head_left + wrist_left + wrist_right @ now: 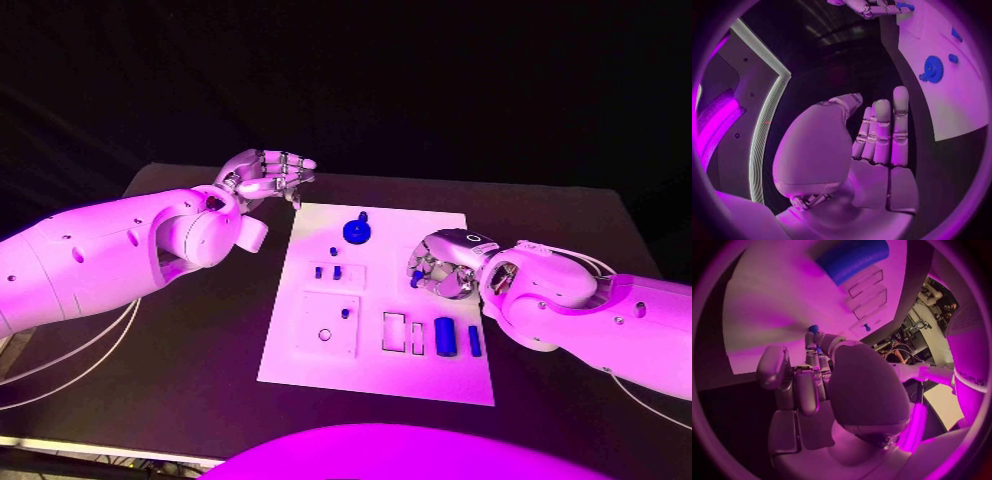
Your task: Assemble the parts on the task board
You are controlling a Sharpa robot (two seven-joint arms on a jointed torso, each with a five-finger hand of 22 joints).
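- The right hand (pixel 441 272) is over the right part of the task board (pixel 378 370), and it pinches a small blue part (pixel 813 329) between its fingertips (pixel 809 340); the other fingers are curled in.
- The left hand (pixel 268 177) is over the dark surface (pixel 188 350), just beyond the far left corner of the board. It holds nothing. In the left wrist view its fingers (pixel 882 132) stand straight and close side by side, with the thumb bent in front of them.
- A round blue gear part (pixel 355 232) sits on the board between the two hands, nearer to the left hand.
- Two blue block parts (pixel 446 336) lie on the board just beside the right hand, on the side toward the robot.
- Two small blue pegs (pixel 332 271) stand in a narrow oblong plate to the left of the right hand.
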